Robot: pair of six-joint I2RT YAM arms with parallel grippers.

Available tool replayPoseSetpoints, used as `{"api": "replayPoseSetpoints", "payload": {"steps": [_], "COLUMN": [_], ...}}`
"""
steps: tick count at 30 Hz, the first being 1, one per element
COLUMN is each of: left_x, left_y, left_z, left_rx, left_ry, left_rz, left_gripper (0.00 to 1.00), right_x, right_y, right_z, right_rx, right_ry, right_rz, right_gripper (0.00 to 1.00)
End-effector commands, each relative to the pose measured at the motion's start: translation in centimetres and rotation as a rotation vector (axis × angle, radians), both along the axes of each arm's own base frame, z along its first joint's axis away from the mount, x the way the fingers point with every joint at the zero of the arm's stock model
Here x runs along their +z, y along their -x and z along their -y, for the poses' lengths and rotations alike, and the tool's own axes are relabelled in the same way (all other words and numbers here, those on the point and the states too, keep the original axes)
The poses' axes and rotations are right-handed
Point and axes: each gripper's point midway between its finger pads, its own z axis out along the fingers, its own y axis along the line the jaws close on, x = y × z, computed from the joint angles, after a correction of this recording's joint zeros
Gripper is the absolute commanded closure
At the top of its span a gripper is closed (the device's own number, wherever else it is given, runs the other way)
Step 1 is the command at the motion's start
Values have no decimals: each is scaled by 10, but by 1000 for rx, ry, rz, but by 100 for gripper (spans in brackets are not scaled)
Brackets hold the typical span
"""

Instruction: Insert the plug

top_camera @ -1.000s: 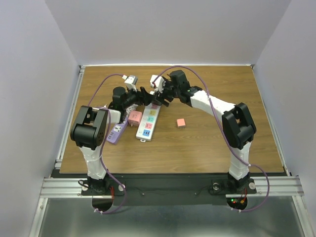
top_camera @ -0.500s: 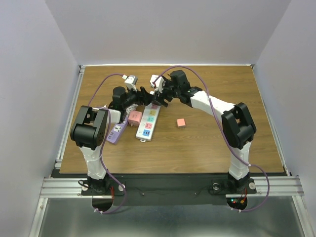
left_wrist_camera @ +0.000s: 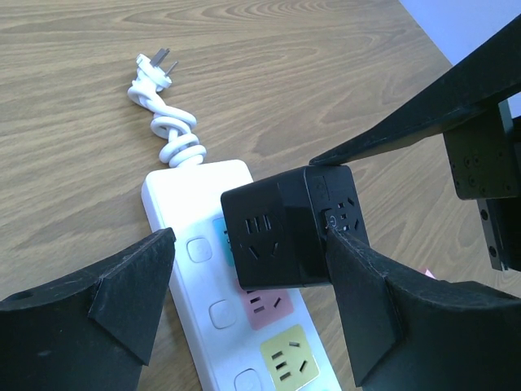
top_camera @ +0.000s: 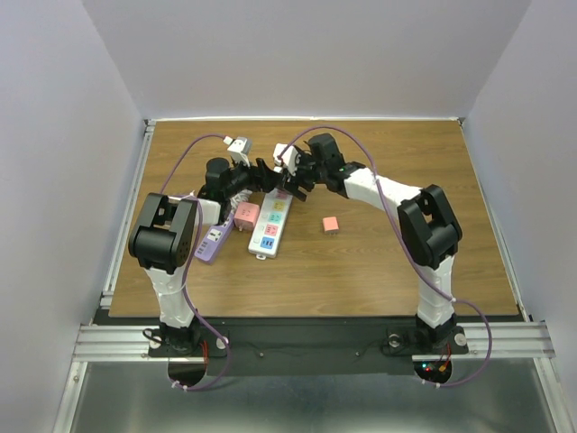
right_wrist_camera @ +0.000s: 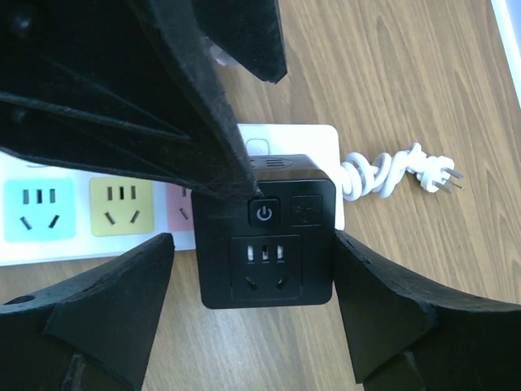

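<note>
Power symbol (right_wrist_camera: 262, 213) on black cube adapter (right_wrist_camera: 265, 273) btn; no other txt.

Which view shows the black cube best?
Right wrist: the cube faces it squarely, button and socket clear. Left wrist shows it slanted, one corner behind a finger. From the top, the arms almost hide it.

A brown wooden table (top_camera: 379, 262) stands boxed in by plain pale walls (top_camera: 306, 54) left, far and right. A metal rail (top_camera: 306, 341) crosses its near edge.
</note>
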Motion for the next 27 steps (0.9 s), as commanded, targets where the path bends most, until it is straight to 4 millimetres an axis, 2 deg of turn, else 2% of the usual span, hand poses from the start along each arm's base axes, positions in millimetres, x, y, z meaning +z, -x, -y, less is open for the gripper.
{"api": "replayPoseSetpoints", "payload": {"steps": [1, 2, 3, 6, 9, 16, 17, 25, 27], "left_x": [13, 13, 13, 15, 17, 18, 19, 29, 31], "left_y": [-8, -7, -7, -7, -5, -2, -2, 4, 4], "left_z": [3, 4, 4, 4, 6, 7, 8, 4, 5], "left_rx": [-13, -16, -19, -24, -34, -46, -47, -38, -38], "left_ry": [-6, -6, -6, -4, 0, 7, 9, 13, 13], "left_rz": [56, 54, 55, 62, 68, 72, 73, 97, 104], "left_gripper": [14, 14, 14, 14, 13, 10, 10, 9, 9], "right_x": [16, 15, 15, 14, 17, 25, 19, 21, 12], "right_y": [-17, -17, -18, -21, -24, -34, -36, -45, -43], "right_z": [-8, -7, -9, -9, -10, -13, -13, -19, -19], "right_rx": [16, 17, 24, 23, 22, 10, 8, 14, 16], "right_ry": [-46, -47, -54, -62, -77, -119, -118, -127, -101], "right_rz": [53, 51, 45, 42, 38, 18, 9, -3, -39], "right_gripper": [19, 21, 30, 49, 58, 63, 64, 66, 69]}}
